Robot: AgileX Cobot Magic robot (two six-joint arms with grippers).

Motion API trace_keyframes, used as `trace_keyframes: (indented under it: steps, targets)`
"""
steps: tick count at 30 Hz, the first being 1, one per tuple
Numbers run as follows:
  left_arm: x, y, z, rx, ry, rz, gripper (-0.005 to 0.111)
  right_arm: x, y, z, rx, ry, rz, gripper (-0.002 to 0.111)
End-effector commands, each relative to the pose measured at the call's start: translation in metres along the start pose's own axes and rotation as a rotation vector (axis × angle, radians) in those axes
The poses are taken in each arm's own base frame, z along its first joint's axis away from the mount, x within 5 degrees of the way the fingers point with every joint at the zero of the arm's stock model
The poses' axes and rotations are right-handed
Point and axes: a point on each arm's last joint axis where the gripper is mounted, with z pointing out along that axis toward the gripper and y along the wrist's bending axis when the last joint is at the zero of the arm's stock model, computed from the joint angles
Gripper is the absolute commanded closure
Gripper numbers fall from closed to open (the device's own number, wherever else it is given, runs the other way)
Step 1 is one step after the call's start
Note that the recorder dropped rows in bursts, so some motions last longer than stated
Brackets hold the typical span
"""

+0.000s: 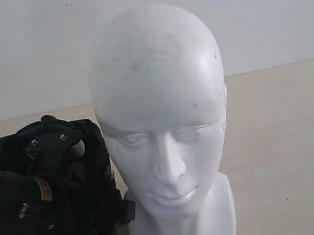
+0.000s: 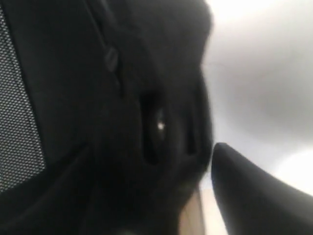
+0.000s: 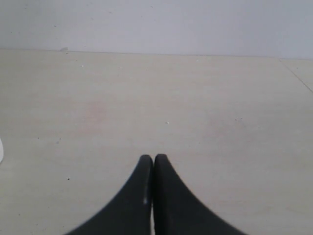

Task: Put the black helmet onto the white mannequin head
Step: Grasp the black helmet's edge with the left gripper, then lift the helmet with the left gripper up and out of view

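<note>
The white mannequin head (image 1: 159, 93) stands upright in the middle on its blocky neck base, facing the camera. The black helmet (image 1: 6, 211) sits low at the left, close beside the head's neck. My left gripper (image 2: 161, 156) is on it, and the dark body with screws (image 1: 49, 142) shows above the helmet. In the left wrist view the helmet (image 2: 98, 122) fills the left and middle of the frame with mesh lining at one side. One finger (image 2: 254, 196) lies against its rim and the other is hidden. My right gripper (image 3: 154, 157) is shut and holds nothing, low over bare table.
A pale wooden table (image 1: 295, 142) stretches to the right of the head, and a plain white wall (image 1: 271, 6) stands behind it. The right gripper is out of the exterior view.
</note>
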Motion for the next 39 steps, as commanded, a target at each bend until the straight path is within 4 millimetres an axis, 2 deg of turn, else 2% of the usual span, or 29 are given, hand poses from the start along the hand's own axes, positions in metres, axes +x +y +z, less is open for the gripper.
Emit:
trace_keyframes:
  steps: [1, 4, 7, 11, 17, 22, 26, 27, 28, 32, 34, 36, 39]
  targets:
    - [0.0, 0.001, 0.004, -0.008, -0.014, 0.049, 0.064, -0.001, 0.0, 0.0, -0.001, -0.008, -0.003, 0.108]
    - [-0.002, 0.003, 0.002, -0.024, -0.026, 0.116, 0.1, -0.001, 0.0, 0.0, -0.001, -0.008, -0.003, 0.108]
    - [-0.007, 0.009, -0.006, -0.037, -0.049, 0.115, 0.102, -0.001, 0.0, 0.0, -0.001, -0.008, -0.003, 0.108]
    - [-0.014, 0.025, -0.027, -0.08, -0.061, 0.06, 0.102, -0.001, 0.0, 0.0, -0.001, -0.008, -0.003, 0.108]
    - [-0.016, 0.042, -0.073, -0.149, -0.115, 0.065, 0.102, -0.001, 0.0, 0.0, -0.001, -0.008, -0.003, 0.108]
    - [-0.014, 0.041, -0.11, -0.145, -0.214, 0.07, 0.102, -0.001, 0.0, 0.0, -0.001, -0.008, -0.003, 0.108]
    - [-0.009, 0.037, -0.149, -0.118, -0.341, 0.06, 0.102, -0.001, 0.0, 0.0, -0.001, -0.008, -0.003, 0.108]
    - [-0.006, 0.034, -0.166, -0.081, -0.426, 0.042, 0.102, -0.001, 0.0, 0.0, -0.001, -0.008, -0.003, 0.108]
    - [-0.005, 0.033, -0.176, -0.056, -0.472, 0.026, 0.102, -0.001, 0.0, 0.0, -0.001, -0.008, -0.003, 0.108]
    - [0.001, 0.023, -0.25, 0.036, -0.738, 0.015, 0.102, -0.001, 0.0, 0.0, -0.001, -0.008, -0.003, 0.108]
    - [0.003, 0.021, -0.277, 0.041, -0.818, 0.047, 0.102, -0.001, 0.0, 0.0, -0.001, -0.008, -0.003, 0.108]
    - [0.002, 0.019, -0.295, 0.027, -0.876, 0.106, 0.102, -0.001, 0.0, 0.0, -0.001, -0.008, -0.003, 0.108]
    - [-0.004, 0.016, -0.307, 0.006, -0.987, 0.181, 0.102, -0.001, 0.0, 0.0, -0.001, -0.008, -0.003, 0.108]
